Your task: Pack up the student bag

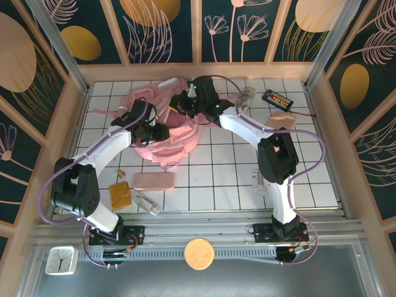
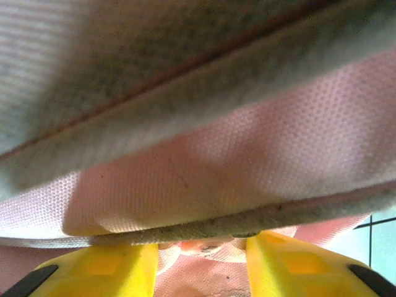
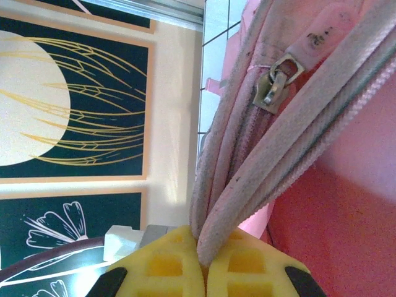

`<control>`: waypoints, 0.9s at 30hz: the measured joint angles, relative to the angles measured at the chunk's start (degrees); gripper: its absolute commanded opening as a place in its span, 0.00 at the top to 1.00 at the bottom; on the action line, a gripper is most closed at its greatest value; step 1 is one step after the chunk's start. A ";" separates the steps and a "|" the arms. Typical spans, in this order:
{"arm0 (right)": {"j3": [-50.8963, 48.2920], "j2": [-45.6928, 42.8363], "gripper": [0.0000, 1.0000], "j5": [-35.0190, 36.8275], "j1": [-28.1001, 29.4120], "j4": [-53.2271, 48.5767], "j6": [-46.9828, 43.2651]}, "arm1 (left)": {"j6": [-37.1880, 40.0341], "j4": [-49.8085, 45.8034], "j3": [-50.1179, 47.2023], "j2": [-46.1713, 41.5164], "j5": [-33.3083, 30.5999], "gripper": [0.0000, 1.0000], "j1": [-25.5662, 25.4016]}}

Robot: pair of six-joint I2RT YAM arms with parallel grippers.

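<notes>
The student bag (image 1: pixel 176 137), a big soft pink backpack, lies at the table's back centre-left. My right gripper (image 1: pixel 185 105) is over its far side. In the right wrist view this gripper (image 3: pixel 204 252) is shut on the bag's grey-pink piped zip edge (image 3: pixel 247 185), with a metal zip pull (image 3: pixel 276 79) just above. My left gripper (image 1: pixel 156 132) is at the bag's front rim. Its yellow fingers (image 2: pixel 117 266) stand apart in the left wrist view, and the bag's piped rim (image 2: pixel 204 226) lies across their tips. Pink fabric shows in the gap, nothing pinched.
A flat pink pencil case (image 1: pixel 153 180) lies in front of the bag, with a tan item (image 1: pixel 120 195) and a clear packet (image 1: pixel 147 203) near the front left. At back right are a beige pouch (image 1: pixel 281 117), a black case (image 1: pixel 276 98) and a pale cylinder (image 1: pixel 247 96).
</notes>
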 measured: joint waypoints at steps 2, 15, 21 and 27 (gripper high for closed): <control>0.00 0.07 1.00 0.11 -0.02 0.13 0.02 | 0.00 -0.70 1.11 1.01 -0.02 0.64 0.00; 0.00 0.13 1.00 0.17 0.00 0.79 0.44 | 1.81 -2.64 3.58 3.08 -2.56 0.96 -0.33; 0.00 0.13 1.00 0.15 -0.02 0.57 -0.09 | 2.99 -4.15 4.00 2.86 -4.28 1.00 -0.44; -3.37 -0.90 1.00 0.52 -0.98 1.22 -2.05 | 4.61 -6.25 1.51 -2.45 -6.38 1.00 0.24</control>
